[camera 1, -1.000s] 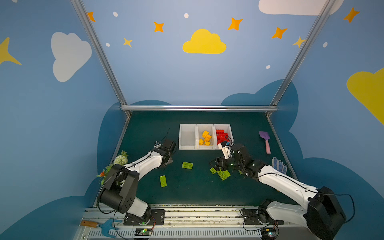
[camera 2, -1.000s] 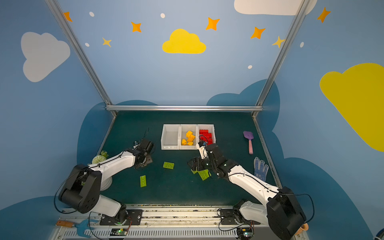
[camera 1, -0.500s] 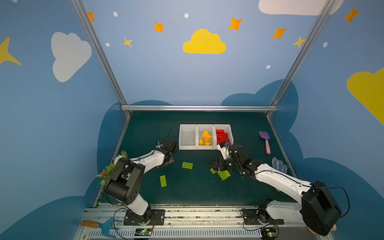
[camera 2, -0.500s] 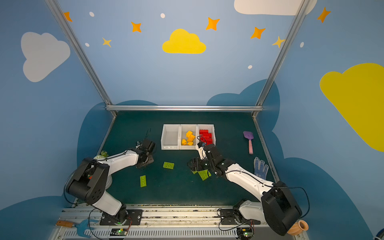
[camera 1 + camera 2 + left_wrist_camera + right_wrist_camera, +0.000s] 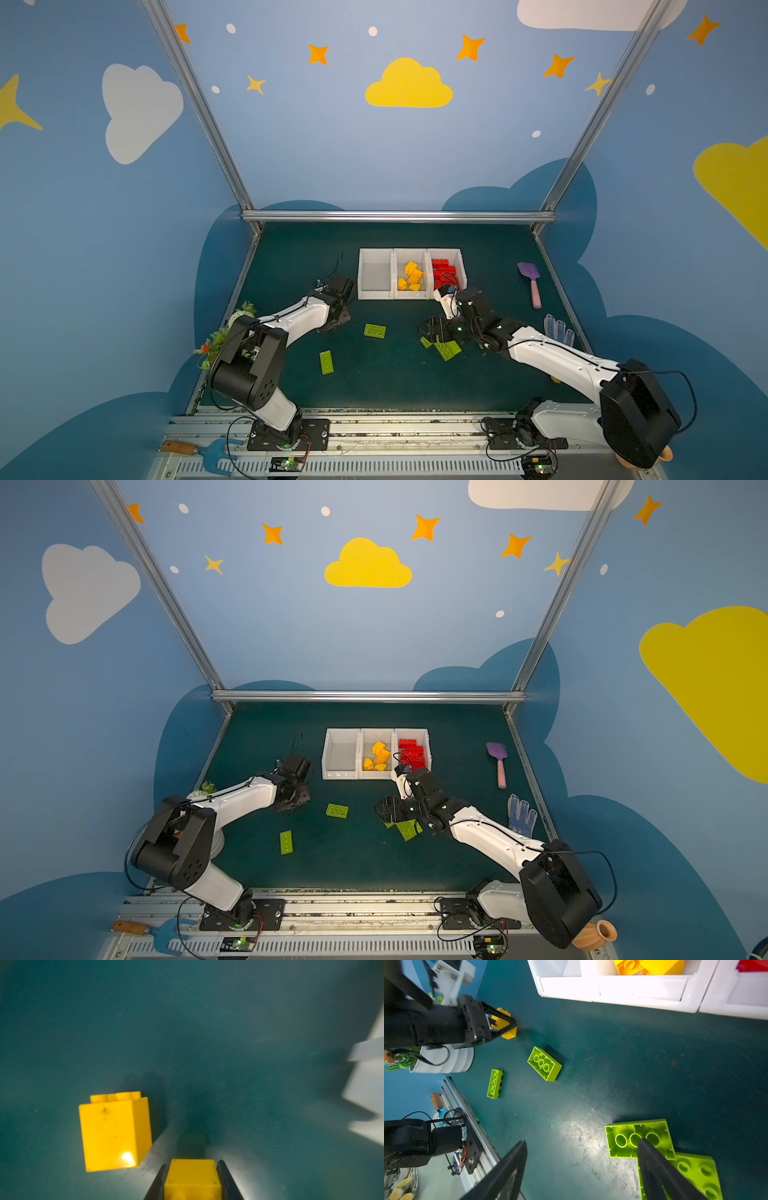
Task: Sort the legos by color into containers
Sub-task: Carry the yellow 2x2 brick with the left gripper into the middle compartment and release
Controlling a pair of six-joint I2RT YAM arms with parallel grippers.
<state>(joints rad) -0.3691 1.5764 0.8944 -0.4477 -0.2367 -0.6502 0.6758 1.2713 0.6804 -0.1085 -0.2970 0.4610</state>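
Observation:
My left gripper [image 5: 192,1164] is shut on a yellow lego [image 5: 192,1176] just above the green mat; a second yellow lego [image 5: 115,1132] stands beside it. In both top views this gripper [image 5: 336,326] is left of the three white containers: one empty [image 5: 375,276], one with yellow legos [image 5: 411,296], one with red legos [image 5: 462,272]. My right gripper [image 5: 581,1142] is open and low over the mat, one finger above an upturned green lego [image 5: 623,1140] that lies on another green lego [image 5: 695,1169]. Two more green legos [image 5: 375,331] [image 5: 326,362] lie apart mid-mat.
A purple toy shovel [image 5: 531,282] and a dotted glove [image 5: 559,328] lie at the mat's right edge. A white flower pot [image 5: 232,328] stands at the left edge. A small clay vase [image 5: 594,935] sits by the right arm's base.
My left gripper has closed on the yellow lego. The right arm has shifted only slightly over the green legos, its jaws unchanged.

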